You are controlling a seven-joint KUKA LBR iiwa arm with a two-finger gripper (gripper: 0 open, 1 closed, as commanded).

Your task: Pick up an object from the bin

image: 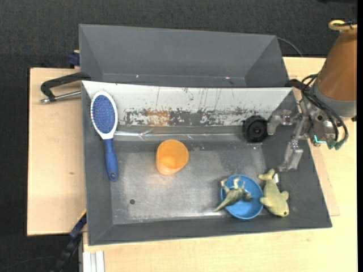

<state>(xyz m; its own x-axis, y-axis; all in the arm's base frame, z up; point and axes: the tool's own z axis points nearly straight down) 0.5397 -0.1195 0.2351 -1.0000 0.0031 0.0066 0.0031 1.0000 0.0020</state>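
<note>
Against the left wall of the grey metal bin (170,211) leans a blue hairbrush (105,117). Its oval bristled head is up near the rim and its handle runs down to the bin floor. Right of it, near the middle of the floor and well apart from everything else, an orange cup (171,156) lies on its side; which way its mouth faces is hard to make out. Further right, at the foot of the back wall, sits a small black round thing (255,129) whose kind I cannot tell. In the front right corner a blue bowl (248,210) holds a small greenish dinosaur figure (233,194), which hides part of the bowl's inside. Touching the bowl's right side lies a yellowish soft toy (276,200) of unclear shape. The claw (291,162) hangs over the bin's right part, just above that yellowish toy and near the black round thing. Whether it is released or clenched cannot be told, and nothing shows in its grasp. The arm's orange cover (340,67) is cut off at the right edge. The bin floor is dull and scuffed, its pale back wall flecked with dark and rusty marks. Dark carpet (34,16) surrounds the scene.
</note>
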